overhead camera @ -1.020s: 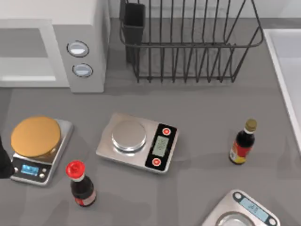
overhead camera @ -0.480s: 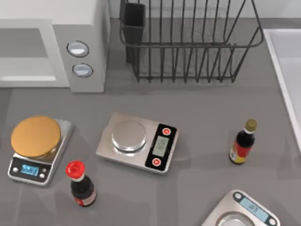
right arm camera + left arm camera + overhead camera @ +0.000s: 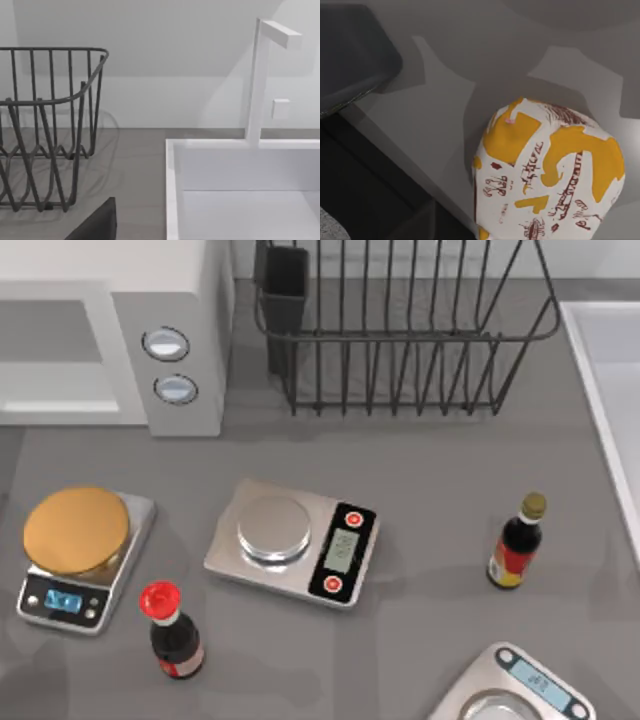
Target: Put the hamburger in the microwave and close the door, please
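hamburger (image 3: 547, 172): right up close under the left wrist camera, a cream-white wrapped lump with orange-yellow patches and brown print, sitting on a grey surface with its shadow behind it. Can't place it on the table from overhead.
left gripper: honestly can't tell if it's open or closed; a dark rounded shape (image 3: 355, 55) sits at about 10 o'clock from the burger in the wrist view, but I can't say what part it is.
nearest stuff on the table: steel scale (image 3: 515, 690) at 5 o'clock, red-capped sauce bottle (image 3: 172, 632) at about 7 o'clock, upright.
left scale (image 3: 82, 558): at 8 o'clock, with a smooth golden-brown disc (image 3: 77, 531) resting on its pan.
middle scale (image 3: 292, 541): roughly dead centre, pan bare, tilted a bit.
dark bottle (image 3: 518, 542): at 3 o'clock, upright, gold cap.
microwave (image 3: 180, 330): far back at 10 o'clock, grey cavity open to view, two silver knobs (image 3: 166, 344) stacked one above the other.
wire rack (image 3: 400, 330): black, at 12 o'clock, just beside the microwave.
sink (image 3: 240, 190): white, at the table's right edge, with a white faucet (image 3: 262, 75) standing behind it.
right gripper: can't tell its state either.
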Available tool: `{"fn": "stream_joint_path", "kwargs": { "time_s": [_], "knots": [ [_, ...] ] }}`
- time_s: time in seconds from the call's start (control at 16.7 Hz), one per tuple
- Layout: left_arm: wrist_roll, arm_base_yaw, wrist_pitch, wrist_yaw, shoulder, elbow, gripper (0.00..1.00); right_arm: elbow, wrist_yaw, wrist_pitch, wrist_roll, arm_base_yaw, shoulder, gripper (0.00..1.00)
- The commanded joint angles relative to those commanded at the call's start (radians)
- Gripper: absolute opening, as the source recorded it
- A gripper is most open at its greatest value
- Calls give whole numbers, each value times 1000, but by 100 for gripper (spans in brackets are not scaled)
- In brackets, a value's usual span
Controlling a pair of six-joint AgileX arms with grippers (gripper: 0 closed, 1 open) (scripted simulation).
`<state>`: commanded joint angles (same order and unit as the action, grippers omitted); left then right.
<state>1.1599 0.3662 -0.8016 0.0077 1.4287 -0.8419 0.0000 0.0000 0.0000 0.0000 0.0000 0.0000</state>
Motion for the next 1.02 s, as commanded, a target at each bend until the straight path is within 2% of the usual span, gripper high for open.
{"fn": "stream_joint_path", "kwargs": {
  "time_s": [0.18,0.36,0.72,1.02],
  "knots": [
    [146,41,-100,-3,144,-113,100,0,0,0,0,0,0,100],
    [223,57,-153,-4,214,-185,100,0,0,0,0,0,0,100],
    [226,51,-157,-3,214,-184,100,0,0,0,0,0,0,100],
    [232,65,-79,-7,200,-94,100,0,0,0,0,0,0,100]
  ]
}}
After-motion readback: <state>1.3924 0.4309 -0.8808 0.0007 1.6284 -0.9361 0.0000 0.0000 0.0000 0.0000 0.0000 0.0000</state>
